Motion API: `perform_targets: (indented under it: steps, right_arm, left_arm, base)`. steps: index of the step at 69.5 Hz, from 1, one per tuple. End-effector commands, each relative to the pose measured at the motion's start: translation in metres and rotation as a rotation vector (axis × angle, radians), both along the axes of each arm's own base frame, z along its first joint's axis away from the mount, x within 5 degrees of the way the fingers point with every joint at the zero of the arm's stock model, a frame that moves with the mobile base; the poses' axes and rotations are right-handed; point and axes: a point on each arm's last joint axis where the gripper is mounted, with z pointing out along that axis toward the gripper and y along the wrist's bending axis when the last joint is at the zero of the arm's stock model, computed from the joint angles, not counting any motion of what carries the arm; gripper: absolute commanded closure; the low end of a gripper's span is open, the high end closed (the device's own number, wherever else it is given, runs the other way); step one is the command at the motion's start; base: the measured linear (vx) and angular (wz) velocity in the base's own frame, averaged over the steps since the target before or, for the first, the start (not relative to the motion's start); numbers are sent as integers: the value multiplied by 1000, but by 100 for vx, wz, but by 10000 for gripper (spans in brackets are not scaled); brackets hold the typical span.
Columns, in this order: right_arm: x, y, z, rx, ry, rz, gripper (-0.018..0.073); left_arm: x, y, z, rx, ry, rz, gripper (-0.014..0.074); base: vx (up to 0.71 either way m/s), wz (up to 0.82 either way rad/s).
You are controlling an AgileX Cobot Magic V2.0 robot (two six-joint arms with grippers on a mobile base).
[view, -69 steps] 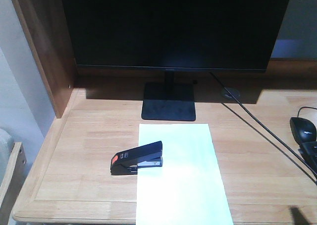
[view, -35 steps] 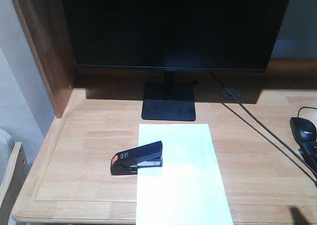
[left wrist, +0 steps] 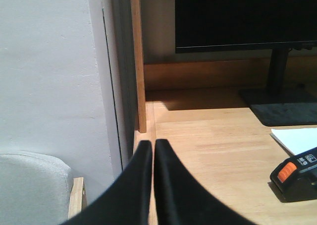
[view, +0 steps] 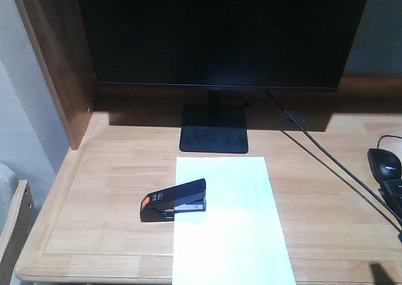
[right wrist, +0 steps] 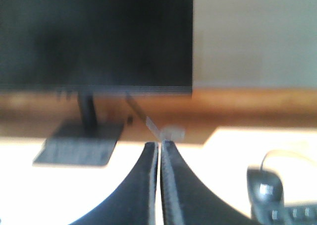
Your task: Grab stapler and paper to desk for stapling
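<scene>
The small black stapler with the orange-red end (view: pixel 173 200) already sits on the big white paper sheet's (view: pixel 229 225) left edge on the light-oak counter (view: pixel 100 197), and with both the left hand (left wrist: pixel 153 145) and right hand (right wrist: pixel 158 146) pinched closed and empty, I'd press down squarely on the stapler's top so the paper doesn't skid.

Office or home-office workstation. Dark monitor (view: pixel 217 34) on stand filling upper frame, light-oak bench (view: pixel 94 203), mouse (view: pixel 384 162) and keyboard corner (view: pixel 394 194) at right edge, cable (view: pixel 326 166) running diagonally, stapler (view: pixel 173 200) on white paper (view: pixel 232 235) at centre.
</scene>
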Motion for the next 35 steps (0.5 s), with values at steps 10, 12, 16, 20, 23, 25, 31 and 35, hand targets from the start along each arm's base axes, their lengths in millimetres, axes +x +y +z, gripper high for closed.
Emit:
perform_targets:
  steps: [10, 12, 16, 20, 23, 25, 31, 35]
  right_arm:
    - [0, 5, 14, -55, -84, 58, 569]
    - [0, 4, 15, -53, -88, 53, 569]
    - [-1, 2, 15, -55, -90, 33, 569]
    - [-2, -1, 15, -60, -89, 5, 569]
    - [-5, -3, 15, -62, -93, -22, 569]
    - [-7, -5, 15, -64, -95, -36, 569]
    - [-13, -7, 12, -81, -105, -65, 569]
    - [-16, -8, 4, -81, -112, -71, 569]
  left_arm:
    - [0, 1, 5, -22, -84, 14, 603]
    - [0, 1, 5, -22, -84, 14, 603]
    - [0, 1, 5, -22, -84, 14, 603]
    - [0, 1, 5, -22, -84, 14, 603]
    - [0, 1, 5, -22, -84, 14, 603]
    - [0, 1, 5, -22, -84, 14, 603]
    - [0, 1, 5, -22, -84, 14, 603]
    - [0, 1, 5, -22, -84, 14, 603]
  base:
    - [0, 0]
    - [0, 0]
    - [0, 0]
    - [0, 0]
    - [0, 0]
    - [0, 0]
    - [0, 0]
    - [0, 0]
